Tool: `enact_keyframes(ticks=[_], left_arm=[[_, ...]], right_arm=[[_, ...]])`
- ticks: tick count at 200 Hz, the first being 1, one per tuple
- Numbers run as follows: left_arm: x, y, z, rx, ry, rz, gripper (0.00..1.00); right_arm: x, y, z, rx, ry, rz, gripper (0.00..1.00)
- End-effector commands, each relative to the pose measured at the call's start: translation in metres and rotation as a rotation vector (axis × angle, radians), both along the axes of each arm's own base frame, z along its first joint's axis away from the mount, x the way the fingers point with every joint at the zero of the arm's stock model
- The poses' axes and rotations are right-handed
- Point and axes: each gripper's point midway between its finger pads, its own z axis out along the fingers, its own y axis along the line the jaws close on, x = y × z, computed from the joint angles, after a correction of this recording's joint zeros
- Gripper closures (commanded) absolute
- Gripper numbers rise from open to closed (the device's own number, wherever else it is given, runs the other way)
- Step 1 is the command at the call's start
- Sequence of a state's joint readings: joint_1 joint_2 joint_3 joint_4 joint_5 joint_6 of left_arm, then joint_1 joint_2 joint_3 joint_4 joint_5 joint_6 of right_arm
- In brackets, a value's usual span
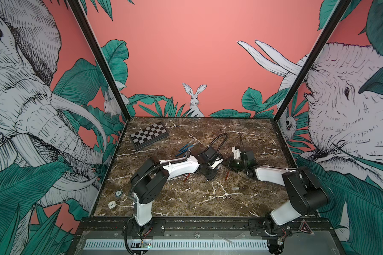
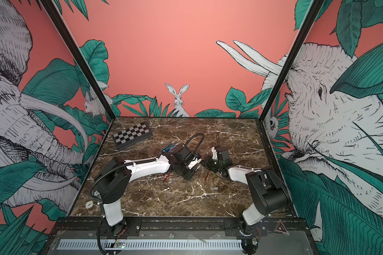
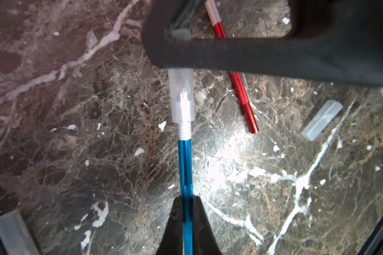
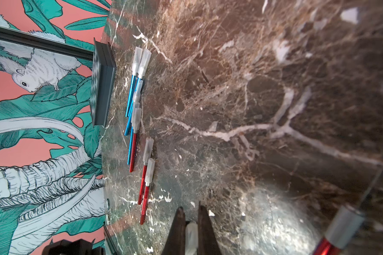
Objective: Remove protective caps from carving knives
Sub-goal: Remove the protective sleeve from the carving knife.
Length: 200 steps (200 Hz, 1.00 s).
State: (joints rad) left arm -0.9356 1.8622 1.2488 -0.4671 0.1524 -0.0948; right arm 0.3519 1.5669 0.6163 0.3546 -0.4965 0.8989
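Observation:
My left gripper [image 3: 186, 203] is shut on the handle of a blue carving knife [image 3: 185, 167], held just above the marble table. A clear protective cap [image 3: 181, 97] covers the knife's tip, down to its silver collar. My right gripper [image 4: 190, 212] is shut on the far end of this cap [image 4: 191, 236]; one of its black fingers [image 3: 252, 57] crosses the left wrist view. In both top views the two grippers [image 1: 219, 161] [image 1: 227, 162] meet tip to tip mid-table. Several capped blue and red knives [image 4: 134, 99] lie in a row near the board.
A checkered board [image 1: 149, 134] lies at the back left. An uncapped red knife lies near the grippers, and it [image 3: 241, 92] passes under the right finger. A loose cap lies on the marble table [image 1: 186, 203].

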Motion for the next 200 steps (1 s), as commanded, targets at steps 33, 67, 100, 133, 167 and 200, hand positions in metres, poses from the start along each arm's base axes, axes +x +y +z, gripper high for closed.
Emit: enact_keyframes(ticks=[33, 67, 100, 133, 167, 200], left_arm=[[-0.096, 0.095, -0.032, 0.389, 0.364, -0.067, 1.00], [-0.098, 0.097, -0.031, 0.389, 0.365, -0.068, 1.00], [-0.098, 0.098, -0.031, 0.392, 0.366, -0.069, 1.00], [-0.097, 0.096, -0.029, 0.388, 0.362, -0.070, 1.00], [-0.096, 0.095, -0.029, 0.386, 0.355, -0.071, 1.00], [-0.092, 0.090, -0.024, 0.367, 0.340, -0.062, 1.00]], right_arm=[[0.090, -0.082, 0.077, -0.164, -0.414, -0.341, 0.99], [0.093, -0.092, 0.079, -0.156, -0.413, -0.381, 0.99], [0.099, -0.108, 0.089, -0.143, -0.416, -0.426, 0.99], [0.103, -0.121, 0.099, -0.130, -0.420, -0.456, 0.99], [0.105, -0.122, 0.103, -0.108, -0.414, -0.465, 0.99], [0.100, -0.124, 0.096, -0.113, -0.386, -0.472, 0.99]])
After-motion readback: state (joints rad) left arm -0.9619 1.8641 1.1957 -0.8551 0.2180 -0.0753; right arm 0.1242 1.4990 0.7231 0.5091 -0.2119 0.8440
